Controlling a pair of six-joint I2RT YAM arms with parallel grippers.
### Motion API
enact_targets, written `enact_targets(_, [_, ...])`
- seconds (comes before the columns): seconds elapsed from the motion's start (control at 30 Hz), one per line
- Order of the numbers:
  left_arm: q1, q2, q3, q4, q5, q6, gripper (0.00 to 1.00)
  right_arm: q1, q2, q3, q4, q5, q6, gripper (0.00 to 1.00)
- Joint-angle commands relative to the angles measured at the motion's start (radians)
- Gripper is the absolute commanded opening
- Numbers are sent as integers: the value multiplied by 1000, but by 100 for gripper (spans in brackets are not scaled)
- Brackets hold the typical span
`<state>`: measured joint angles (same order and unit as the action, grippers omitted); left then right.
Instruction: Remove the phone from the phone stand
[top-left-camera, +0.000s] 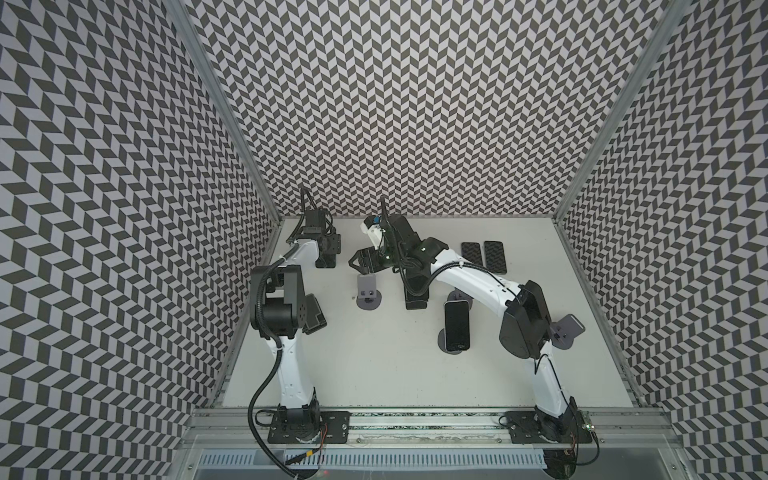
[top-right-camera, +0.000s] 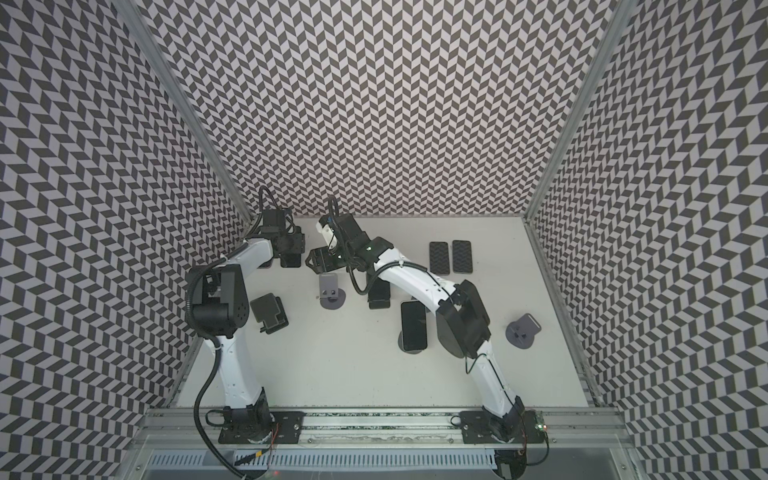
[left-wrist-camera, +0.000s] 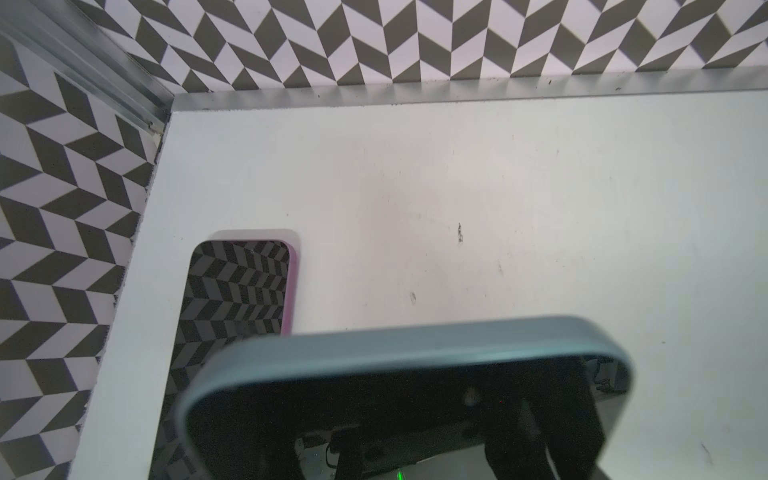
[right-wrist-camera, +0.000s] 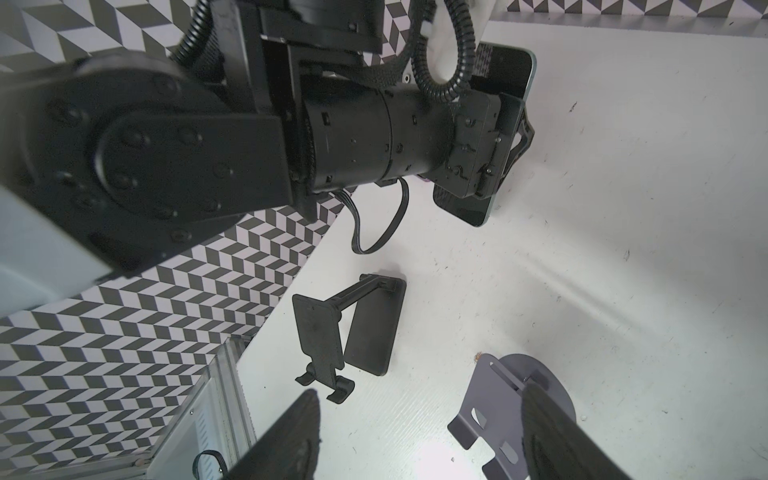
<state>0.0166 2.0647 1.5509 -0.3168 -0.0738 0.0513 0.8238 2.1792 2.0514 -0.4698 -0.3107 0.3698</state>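
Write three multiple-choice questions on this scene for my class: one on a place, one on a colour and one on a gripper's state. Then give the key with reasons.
1. Where is the right gripper?
A. over the empty grey stand
B. at the front rail
C. above two phones lying side by side

2. What colour is the edge of the flat phone near the table's far left corner?
A. green
B. pink
C. yellow

3. The left gripper is:
A. open and empty
B. shut on a stand
C. shut on the teal-edged phone

Key:
1 A, the right wrist view shows the stand just beneath its fingers.
2 B, the left wrist view shows a pink rim.
3 C, the right wrist view shows it clamping that phone.
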Motion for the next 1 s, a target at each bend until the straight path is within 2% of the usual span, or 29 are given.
enact_targets(0.0, [8,-4,5,-21,4,-9,63,6,22,51,54,-22,29,73])
enact_targets(0.17, [9,11,0,-21,12,-17,63,4,55,102,47,-47,46,73])
enact_targets(0.97, [75,67,47,-44,2,63,63,-28,60,55,57,-73,50,69])
